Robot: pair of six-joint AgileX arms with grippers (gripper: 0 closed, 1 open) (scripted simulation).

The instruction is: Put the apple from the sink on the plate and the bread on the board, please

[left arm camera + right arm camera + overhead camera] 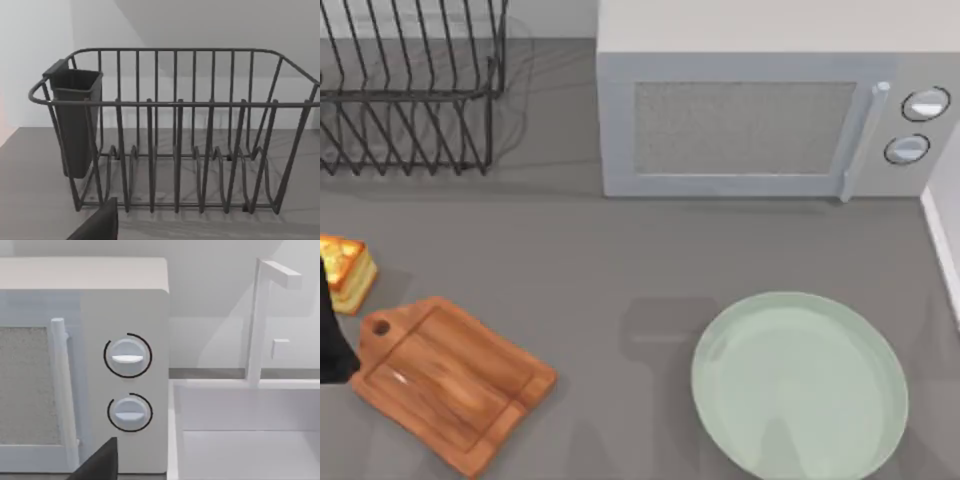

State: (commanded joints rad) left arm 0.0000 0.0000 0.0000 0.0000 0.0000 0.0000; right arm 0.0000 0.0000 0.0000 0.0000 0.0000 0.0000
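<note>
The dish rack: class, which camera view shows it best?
The left wrist view: the whole dish rack faces the camera, utensil cup included. The top view cuts it at the corner. The right wrist view faces the microwave.

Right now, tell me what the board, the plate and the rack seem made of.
The board: wood, judging by brown grain streaks and a slight sheen. The plate: smooth pale green, perhaps glazed ceramic or plastic. The rack: thin dark wire, likely coated metal, matte.

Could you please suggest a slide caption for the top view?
Bread beside the empty board, bare green plate at right, microwave and dish rack behind.
</note>
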